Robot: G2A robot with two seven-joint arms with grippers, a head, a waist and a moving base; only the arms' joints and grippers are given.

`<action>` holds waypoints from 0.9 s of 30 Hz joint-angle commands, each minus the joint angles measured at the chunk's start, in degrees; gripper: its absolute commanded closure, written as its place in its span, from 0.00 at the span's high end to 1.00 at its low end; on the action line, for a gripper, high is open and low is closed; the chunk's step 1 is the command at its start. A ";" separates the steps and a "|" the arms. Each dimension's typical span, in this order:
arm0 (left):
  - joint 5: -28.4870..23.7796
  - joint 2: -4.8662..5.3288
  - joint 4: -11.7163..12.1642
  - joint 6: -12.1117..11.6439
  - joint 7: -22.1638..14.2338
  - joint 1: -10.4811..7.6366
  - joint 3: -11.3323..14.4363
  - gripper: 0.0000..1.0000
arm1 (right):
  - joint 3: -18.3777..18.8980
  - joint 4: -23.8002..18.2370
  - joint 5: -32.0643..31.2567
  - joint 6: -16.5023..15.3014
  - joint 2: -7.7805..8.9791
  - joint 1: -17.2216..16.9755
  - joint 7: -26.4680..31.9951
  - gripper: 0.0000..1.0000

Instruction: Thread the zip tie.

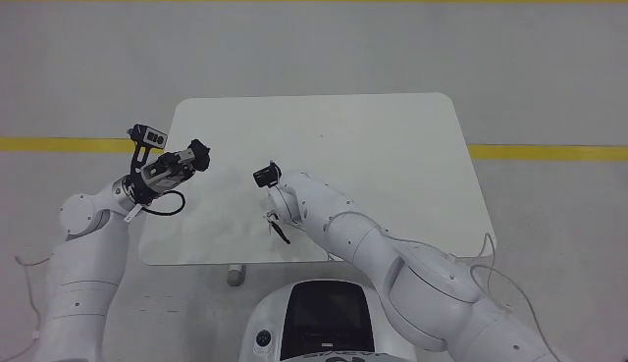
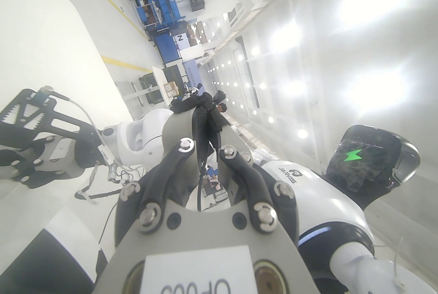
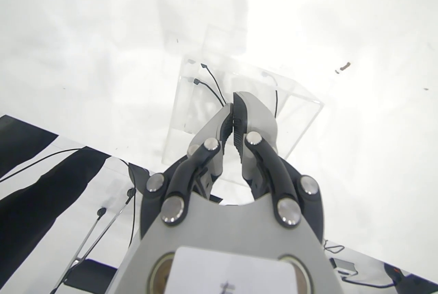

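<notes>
Above the white table (image 1: 392, 146), the left arm holds its gripper up in the air, and the right gripper is down at the table top.

The left gripper (image 1: 201, 153) is over the left edge of the table. In its own wrist view, the left gripper (image 2: 202, 110) has its jaws pressed close together. A thin black strip runs down between them. The right gripper (image 1: 265, 176) is near the middle of the table, close to the left one but not touching it. In its own view, the right gripper (image 3: 233, 105) has its jaws squeezed tight, pad against pad. Some thin black lines (image 3: 212, 83) show just past its tip. I cannot tell if it holds them.
</notes>
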 commanded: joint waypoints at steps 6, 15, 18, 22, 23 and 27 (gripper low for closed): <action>0.00 0.00 0.00 0.00 0.00 0.00 0.00 0.00 | 0.53 0.87 -0.52 -0.42 -0.45 -0.02 -0.17 0.06; 0.00 0.00 0.00 0.00 0.00 0.00 0.00 0.00 | 1.18 1.90 -1.35 -1.00 -1.00 0.06 -0.12 0.09; 0.00 0.00 0.00 0.00 0.00 0.00 0.00 0.00 | 1.39 2.34 -1.58 -1.22 -1.18 0.08 -0.11 0.10; 0.00 0.00 0.00 0.00 0.00 0.00 0.00 0.00 | 1.67 2.97 -1.86 -1.39 -1.43 0.13 -0.14 0.10; 0.00 0.00 0.00 0.00 0.00 0.00 0.00 0.00 | 1.74 3.10 -1.92 -1.41 -1.49 0.14 -0.16 0.10; 0.00 0.00 0.00 0.00 0.00 0.00 0.00 0.00 | 2.06 3.66 -2.13 -1.52 -1.73 0.25 -0.25 0.13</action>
